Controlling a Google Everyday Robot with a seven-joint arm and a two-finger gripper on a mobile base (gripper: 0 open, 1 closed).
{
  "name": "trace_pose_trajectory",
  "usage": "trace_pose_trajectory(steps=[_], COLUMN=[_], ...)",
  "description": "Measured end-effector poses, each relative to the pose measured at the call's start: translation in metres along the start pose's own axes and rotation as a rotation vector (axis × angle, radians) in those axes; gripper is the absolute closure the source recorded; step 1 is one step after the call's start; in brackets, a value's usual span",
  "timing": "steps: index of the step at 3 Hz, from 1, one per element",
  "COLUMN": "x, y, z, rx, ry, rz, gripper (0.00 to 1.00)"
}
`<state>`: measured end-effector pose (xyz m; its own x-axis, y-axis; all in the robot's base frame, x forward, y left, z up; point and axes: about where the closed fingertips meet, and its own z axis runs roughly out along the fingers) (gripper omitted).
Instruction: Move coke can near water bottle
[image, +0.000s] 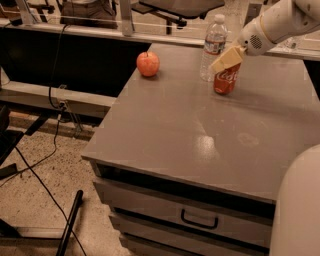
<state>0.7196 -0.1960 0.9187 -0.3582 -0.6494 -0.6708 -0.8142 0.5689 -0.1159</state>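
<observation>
Coke can upright at far right of table, just beside water bottle, on its right. Gripper at the can's top; gripping or let go, cannot tell. Can judged light, thin-walled, slick (dents easily): take mid-body, gentle squeeze.

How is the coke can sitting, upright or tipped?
Upright: coke can stands base-down on the table beside the water bottle; gripper at its top.
</observation>
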Motion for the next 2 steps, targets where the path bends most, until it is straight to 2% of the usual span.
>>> trace_pose_trajectory(steps=[1,2], x=[0.0002,0.0018], y=[0.0007,-0.0041], z=[0.0030,0.0006], rx=[-0.004,-0.001], ry=[0.001,-0.007], rz=[0.000,-0.003], gripper=[0.00,0.00])
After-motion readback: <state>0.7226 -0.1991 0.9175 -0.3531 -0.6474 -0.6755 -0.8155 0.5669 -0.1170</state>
